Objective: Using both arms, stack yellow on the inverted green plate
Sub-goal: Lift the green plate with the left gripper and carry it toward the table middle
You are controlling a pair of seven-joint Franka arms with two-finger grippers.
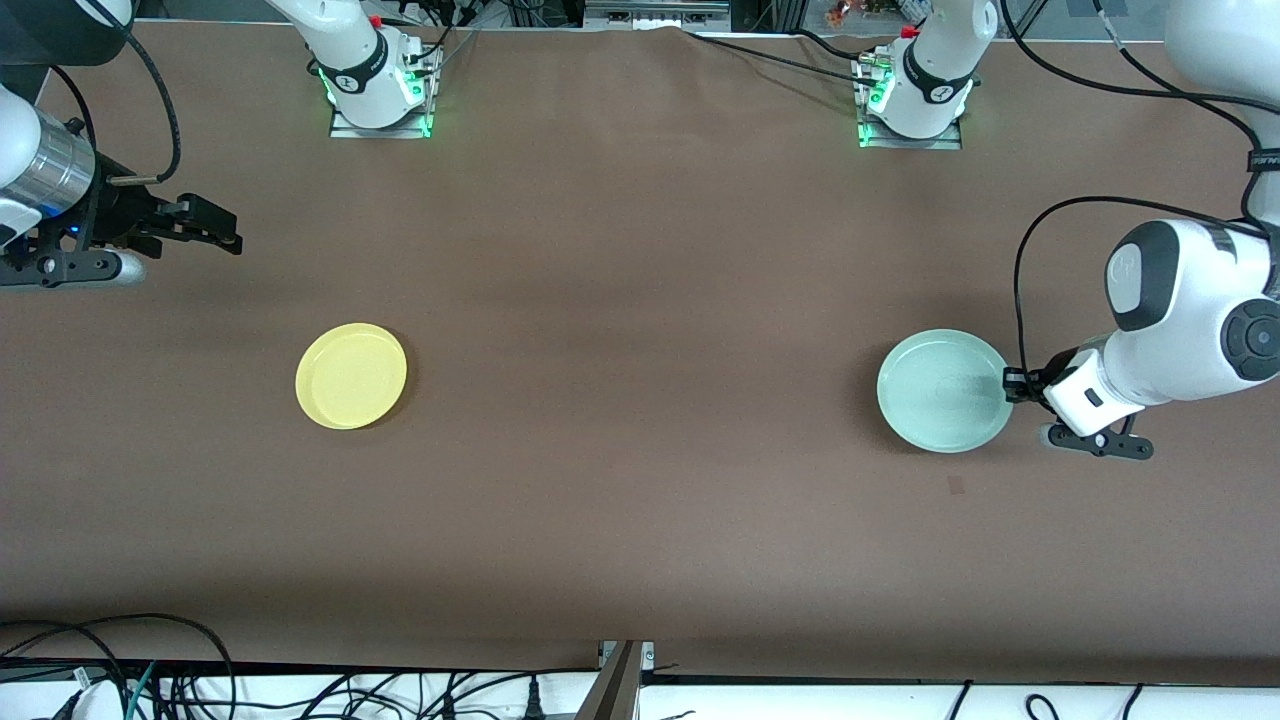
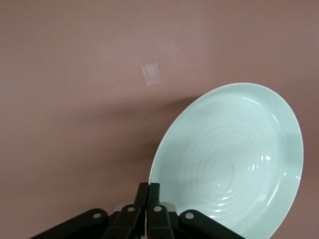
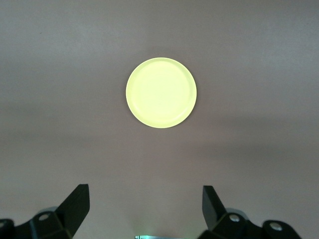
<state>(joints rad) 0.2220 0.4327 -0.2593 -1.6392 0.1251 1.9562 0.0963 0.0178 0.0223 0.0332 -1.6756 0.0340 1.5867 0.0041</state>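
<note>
Green plate: a small round pale mint-green plate (image 1: 943, 391) with a shallow rim, lower right of the front frame toward the left arm's end of the table, hollow side up, so the inverting is not yet done
Left gripper: the black two-finger left gripper (image 1: 1012, 384) sits at the green plate's edge nearest the left arm, jaws pinched shut on the rim; the left wrist view shows its fingertips (image 2: 148, 191) meeting on the plate's lip, the green plate (image 2: 234, 159) filling the lower right of that frame
Yellow plate: a small round bright yellow plate (image 1: 351, 375) with a low raised rim, left of centre in the front frame toward the right arm's end, well apart from the green one, flat and untouched; it shows centred in the right wrist view (image 3: 161, 92)
Right gripper: the black right gripper (image 1: 222, 228) waits above the brown table (image 1: 640, 300) at the upper left of the front frame, fingers spread wide, holding nothing
Risk, grip: the pinch takes only a thin bit of rim, so the smooth plate may swing or slip out once lifted and turned
Risk, flip: let go too high, it may land tilted or skid
Risk, stack: an off-centre base ring would leave the yellow plate rocking
</note>
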